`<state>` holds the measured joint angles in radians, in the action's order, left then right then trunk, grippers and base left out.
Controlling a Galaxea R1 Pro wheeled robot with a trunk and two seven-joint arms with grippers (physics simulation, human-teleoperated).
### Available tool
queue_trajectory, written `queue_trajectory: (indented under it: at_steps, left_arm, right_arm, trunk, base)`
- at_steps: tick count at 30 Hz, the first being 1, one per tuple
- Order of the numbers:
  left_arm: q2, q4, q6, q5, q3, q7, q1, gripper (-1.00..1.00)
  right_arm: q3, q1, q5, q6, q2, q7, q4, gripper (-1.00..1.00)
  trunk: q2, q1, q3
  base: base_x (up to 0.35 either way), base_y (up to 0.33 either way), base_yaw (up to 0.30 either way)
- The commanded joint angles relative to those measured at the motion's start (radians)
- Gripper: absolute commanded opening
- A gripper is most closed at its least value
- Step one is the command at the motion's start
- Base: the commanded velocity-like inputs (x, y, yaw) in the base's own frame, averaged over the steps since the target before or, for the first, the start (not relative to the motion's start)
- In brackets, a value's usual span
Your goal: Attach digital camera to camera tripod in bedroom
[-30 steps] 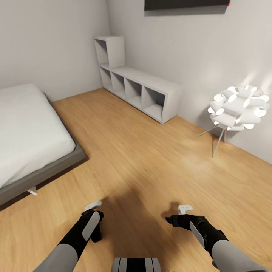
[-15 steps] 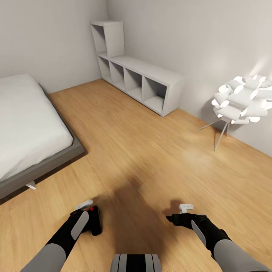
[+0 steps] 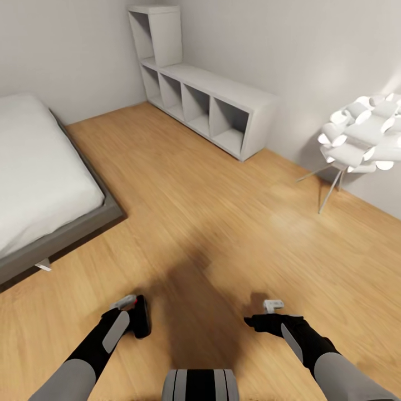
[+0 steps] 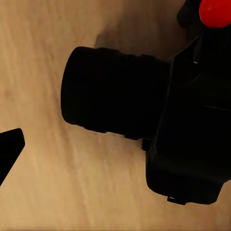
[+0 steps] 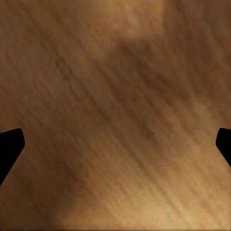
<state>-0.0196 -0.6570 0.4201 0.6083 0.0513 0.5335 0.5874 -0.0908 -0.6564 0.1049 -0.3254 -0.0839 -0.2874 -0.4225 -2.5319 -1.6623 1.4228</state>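
1. The left claw [image 3: 133, 314] was at the digital camera [image 3: 140, 323], which lay on the wooden plank floor [image 3: 223, 223] of the bedroom, in front of the robot's trunk [image 3: 200, 385]
2. In the left wrist view the digital camera [image 4: 163, 125] showed as a black boxy body with a protruding lens barrel and a red mark at one corner; one dark fingertip [image 4: 8, 150] of the left claw lay clear of the lens
3. The right claw [image 3: 272, 312] carried nothing; in the right wrist view its two fingertips [image 5: 9, 147] stood wide apart over bare planks
4. Handling, as a judgement: the camera is probably light, rigid and fragile at the lens, with smooth faces that could slip, so hold is best taken on the flat sides of the body, leaving the underside free for the tripod's head
5. The head view alone gave the room: a bed [image 3: 39, 172] with a grey frame to the robot's left, a grey-white cube shelf [image 3: 217, 106] along the far wall, and a white petal floor lamp [image 3: 362, 133] on thin legs to the right
6. The left wrist view supplied the lens and the red mark, which the head view showed only as a small spot
7. Whether the left claw gripped the body, and how firmly, could not be told from these views
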Motion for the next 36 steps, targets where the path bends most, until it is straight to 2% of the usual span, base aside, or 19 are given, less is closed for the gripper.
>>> queue_trajectory:
  at_steps: [1,29,36]
  left_arm:
    - [0.001,-0.003,0.004,0.007,0.006,0.008,0.000,1.00]
    - [0.009,-0.010,0.066,0.004,0.010,0.002,0.000,1.00]
    - [0.046,-0.010,0.069,-0.001,0.010,0.004,0.000,1.00]
  right_arm:
    - [-0.007,0.000,0.010,-0.006,-0.002,0.002,-0.003,1.00]
    - [-0.006,0.000,0.010,-0.003,0.000,0.007,-0.004,1.00]
    - [-0.006,0.000,0.010,-0.001,-0.002,0.005,-0.004,1.00]
  trunk:
    - [-0.001,0.000,0.005]
    - [-0.001,-0.001,0.009]
    - [-0.001,-0.001,0.009]
  base:
    - [0.000,0.000,0.000]
    - [0.000,0.000,0.000]
    - [-0.140,0.000,0.000]
